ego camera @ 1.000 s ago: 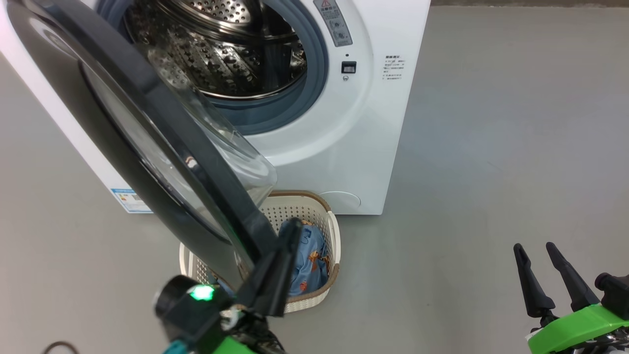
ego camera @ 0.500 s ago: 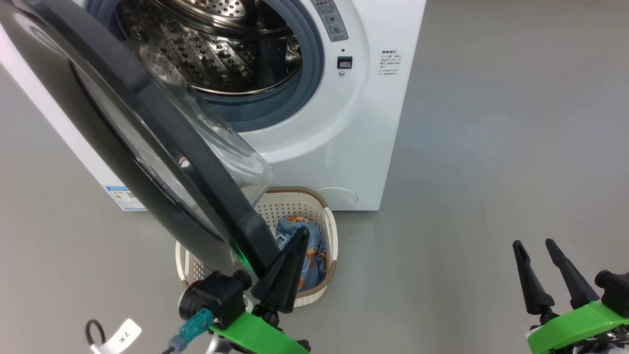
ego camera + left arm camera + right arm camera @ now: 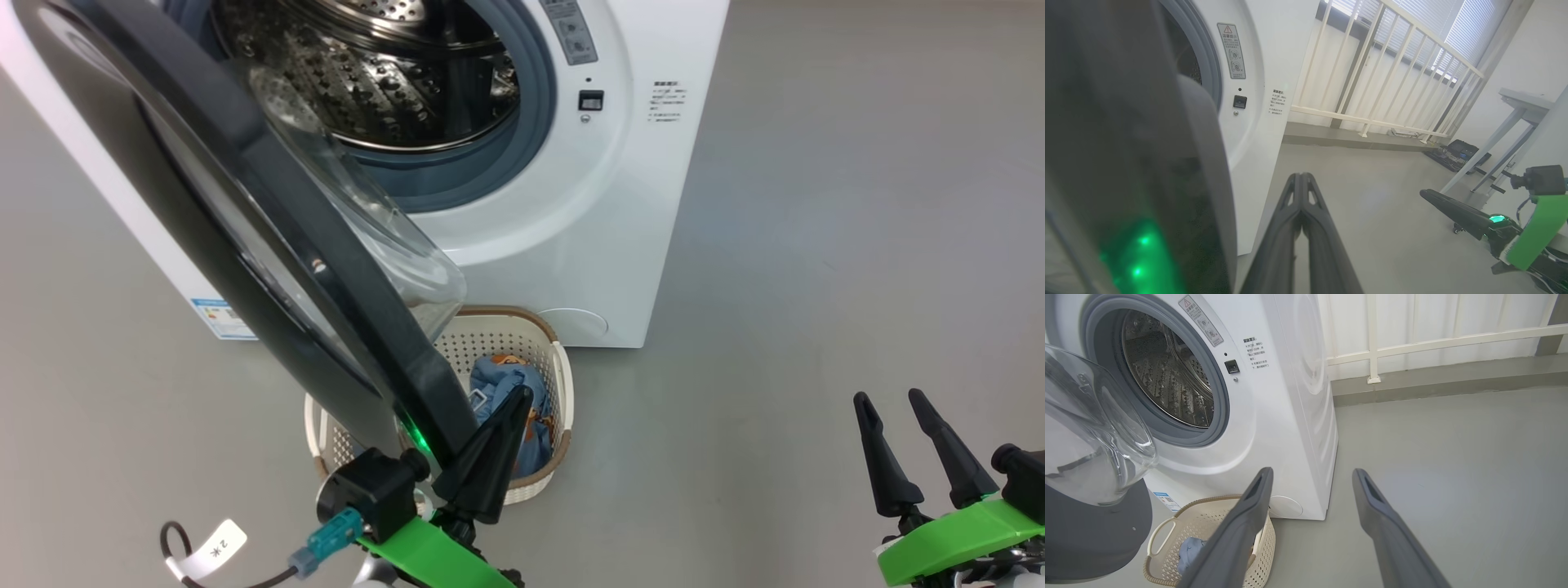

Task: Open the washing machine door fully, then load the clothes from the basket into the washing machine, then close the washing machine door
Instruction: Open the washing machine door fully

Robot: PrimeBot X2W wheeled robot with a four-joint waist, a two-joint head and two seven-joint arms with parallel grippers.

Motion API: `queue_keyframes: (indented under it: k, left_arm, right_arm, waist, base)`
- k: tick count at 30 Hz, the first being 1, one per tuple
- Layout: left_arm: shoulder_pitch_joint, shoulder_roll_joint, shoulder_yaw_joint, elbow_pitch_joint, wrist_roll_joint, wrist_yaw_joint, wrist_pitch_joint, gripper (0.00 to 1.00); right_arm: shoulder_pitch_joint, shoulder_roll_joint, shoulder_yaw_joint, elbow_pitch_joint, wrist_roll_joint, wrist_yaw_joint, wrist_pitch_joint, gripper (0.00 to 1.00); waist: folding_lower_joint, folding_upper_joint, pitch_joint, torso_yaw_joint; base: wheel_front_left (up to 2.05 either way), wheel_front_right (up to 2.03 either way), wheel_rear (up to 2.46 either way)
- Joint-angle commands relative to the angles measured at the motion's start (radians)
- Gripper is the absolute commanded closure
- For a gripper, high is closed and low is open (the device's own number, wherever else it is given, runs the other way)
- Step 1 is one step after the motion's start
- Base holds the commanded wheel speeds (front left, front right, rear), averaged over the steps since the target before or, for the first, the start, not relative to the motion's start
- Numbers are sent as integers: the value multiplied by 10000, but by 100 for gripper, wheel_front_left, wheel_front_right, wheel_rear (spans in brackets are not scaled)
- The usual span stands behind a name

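Grey floor [image 3: 816, 245] bears the basket [image 3: 562, 392]; door [image 3: 326, 269] overhangs it; left gripper [image 3: 513, 408], clenched empty, apparently touches door; push steadily outward.

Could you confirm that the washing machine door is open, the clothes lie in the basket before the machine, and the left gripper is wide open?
Not quite: the left gripper is shut, fingers pressed together, as the left wrist view shows. The washing machine door is open and the clothes lie in the basket before the washing machine.
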Motion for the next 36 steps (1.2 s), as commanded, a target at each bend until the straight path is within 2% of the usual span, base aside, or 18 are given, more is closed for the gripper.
queue_keyframes:
  k: [1, 21, 36]
  left_arm:
    - [-373, 140, 440, -72, -148, 132, -135, 100]
    - [-69, 213, 478, -156, -204, 179, -170, 100]
    - [342, 310, 274, -680, -318, 465, 166, 100]
  right_arm:
    - [-224, -232, 219, -281, -109, 16, -120, 0]
    - [-308, -320, 326, -481, -296, 16, -120, 0]
    - [-287, -344, 408, -555, -340, 16, -120, 0]
  waist:
    - [0, 0, 15, 97]
    - [0, 0, 62, 1013]
    - [0, 0, -75, 1718]
  base:
    - [0, 0, 0]
    - [0, 0, 0]
    - [0, 0, 0]
